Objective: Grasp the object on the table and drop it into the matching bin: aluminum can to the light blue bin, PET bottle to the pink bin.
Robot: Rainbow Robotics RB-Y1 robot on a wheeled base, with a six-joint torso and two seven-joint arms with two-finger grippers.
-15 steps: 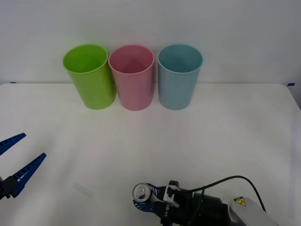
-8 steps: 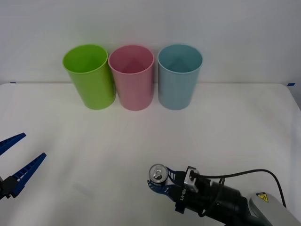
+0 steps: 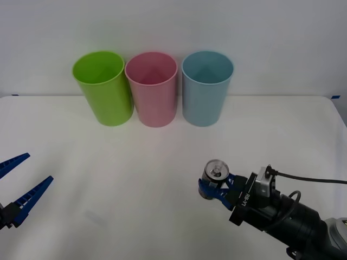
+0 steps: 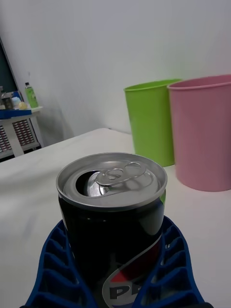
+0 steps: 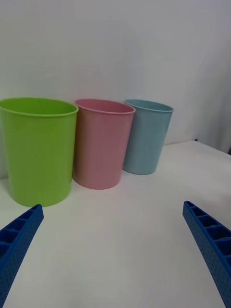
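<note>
- Right gripper (image 3: 216,188) clamped on aluminum can (image 3: 216,172), upright, well in front of light blue bin (image 3: 206,89).
- Left gripper (image 3: 16,189) spread wide, far left of that bin, over worktop (image 3: 135,162).

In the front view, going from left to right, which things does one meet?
Left pincer → lime green bin → pink bin → light blue bin → aluminum can, held in the right pincer.
</note>
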